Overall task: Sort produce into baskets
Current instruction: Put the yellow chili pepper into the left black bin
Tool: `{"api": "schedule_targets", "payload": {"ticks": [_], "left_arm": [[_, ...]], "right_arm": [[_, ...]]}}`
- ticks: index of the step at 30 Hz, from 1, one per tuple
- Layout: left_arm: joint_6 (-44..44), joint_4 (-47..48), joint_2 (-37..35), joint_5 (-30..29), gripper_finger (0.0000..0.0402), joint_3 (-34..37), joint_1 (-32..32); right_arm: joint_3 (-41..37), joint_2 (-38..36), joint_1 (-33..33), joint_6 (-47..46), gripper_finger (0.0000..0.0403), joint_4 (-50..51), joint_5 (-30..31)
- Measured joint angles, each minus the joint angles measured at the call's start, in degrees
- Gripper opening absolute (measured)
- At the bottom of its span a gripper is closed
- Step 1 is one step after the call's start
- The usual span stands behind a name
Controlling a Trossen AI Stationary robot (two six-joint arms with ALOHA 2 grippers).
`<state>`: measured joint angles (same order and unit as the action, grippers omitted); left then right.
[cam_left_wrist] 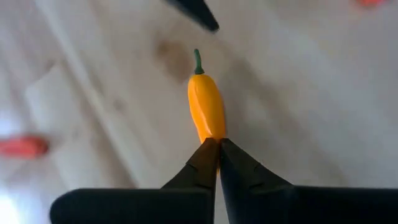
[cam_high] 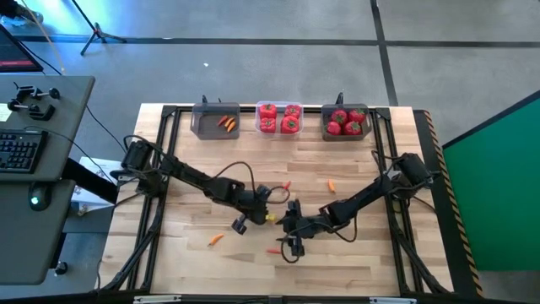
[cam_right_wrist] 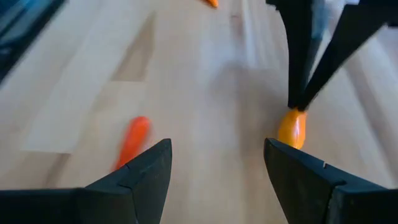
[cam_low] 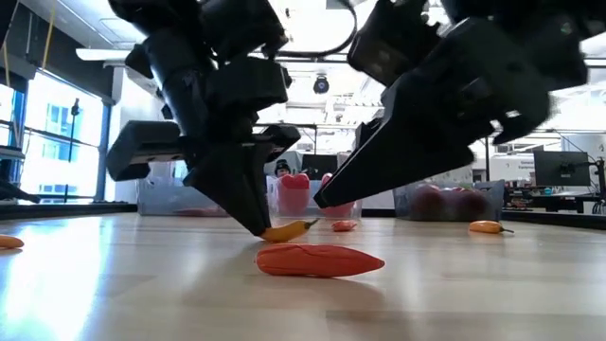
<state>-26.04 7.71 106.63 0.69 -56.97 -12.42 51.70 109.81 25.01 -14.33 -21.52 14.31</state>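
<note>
This is a robotics lab or workshop. A wooden tabletop (cam_high: 253,169) on a black frame stands on a grey concrete floor (cam_high: 253,51). Beside it a desk (cam_high: 42,169) carries a keyboard (cam_high: 18,152). Behind, monitors (cam_low: 561,169) and ceiling lights (cam_low: 312,14) fill an open hall.

The table (cam_high: 354,253) is pale butcher-block wood with a smooth satin sheen. The orange pepper (cam_left_wrist: 206,109) and red pepper (cam_low: 320,260) have smooth, glossy skins. The left gripper (cam_left_wrist: 217,146) fingers are matt black plastic.
</note>
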Motion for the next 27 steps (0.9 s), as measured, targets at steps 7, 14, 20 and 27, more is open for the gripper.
{"api": "schedule_targets", "payload": {"ticks": [7, 14, 20, 27], "left_arm": [[4.8, 7.0, -4.2, 0.0, 0.0000, 0.0, 7.5], [15.3, 15.0, -11.6, -4.7, 0.0000, 0.0, 18.4], [19.9, 22.9, -22.6, -10.4, 0.0000, 0.0, 29.1], [21.2, 29.6, -28.0, -11.6, 0.0000, 0.0, 47.4]], "right_arm": [[0.0, -1.6, -3.3, 5.2, 0.0245, 2.5, 0.2], [0.0, -1.6, -6.9, 9.0, 0.0245, 4.4, 0.0], [0.0, -1.6, -9.8, 9.4, 0.0245, 5.3, -1.0], [0.0, -1.6, -13.1, 10.2, 0.0245, 4.2, -1.4]]}}
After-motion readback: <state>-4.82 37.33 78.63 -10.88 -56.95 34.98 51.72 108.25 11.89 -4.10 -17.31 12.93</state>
